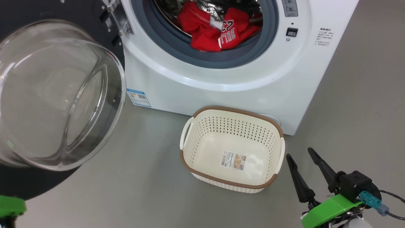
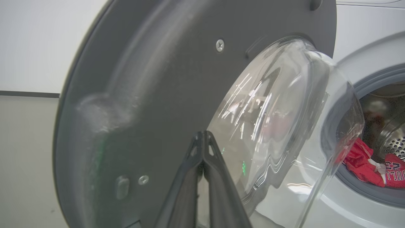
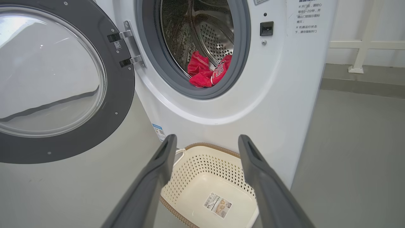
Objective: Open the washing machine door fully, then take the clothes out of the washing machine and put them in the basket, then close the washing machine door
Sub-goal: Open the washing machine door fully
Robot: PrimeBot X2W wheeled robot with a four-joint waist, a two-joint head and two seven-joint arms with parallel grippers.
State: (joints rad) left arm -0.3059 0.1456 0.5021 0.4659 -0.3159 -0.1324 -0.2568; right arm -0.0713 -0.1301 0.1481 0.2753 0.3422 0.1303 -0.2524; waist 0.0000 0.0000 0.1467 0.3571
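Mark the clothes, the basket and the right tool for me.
clothes (image 1: 205,36), head view, on the red fabric.
basket (image 1: 234,109), head view, on its brown far rim.
right tool (image 1: 299,153), head view, midway between its two open fingertips.

Head view, lower right: right gripper (image 1: 299,153), two long dark tapered fingers, spread well apart with nothing between them, tips pointing up and slightly left. Behind it sit a bright green plastic wrist bracket (image 1: 327,210) and a teal cable connector (image 1: 368,198). Left wrist view: left gripper (image 2: 202,134), dark fingers pressed together, tips touching, gripping nothing.
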